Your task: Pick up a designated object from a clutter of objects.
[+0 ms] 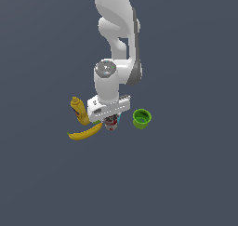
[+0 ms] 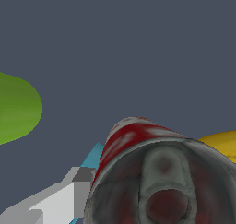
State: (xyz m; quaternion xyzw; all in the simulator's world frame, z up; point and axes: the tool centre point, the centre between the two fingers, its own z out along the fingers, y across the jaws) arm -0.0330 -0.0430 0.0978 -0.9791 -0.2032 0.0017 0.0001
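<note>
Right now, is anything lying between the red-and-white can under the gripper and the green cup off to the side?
No. In the exterior view the grey floor between the red-and-white cylindrical can and the open green cup is bare. The yellow banana lies on the can's far side.

can (image 1: 111,123) mostly hidden under gripper (image 1: 111,119) (jaws unseen), green cup (image 2: 16,109) cut off
</note>
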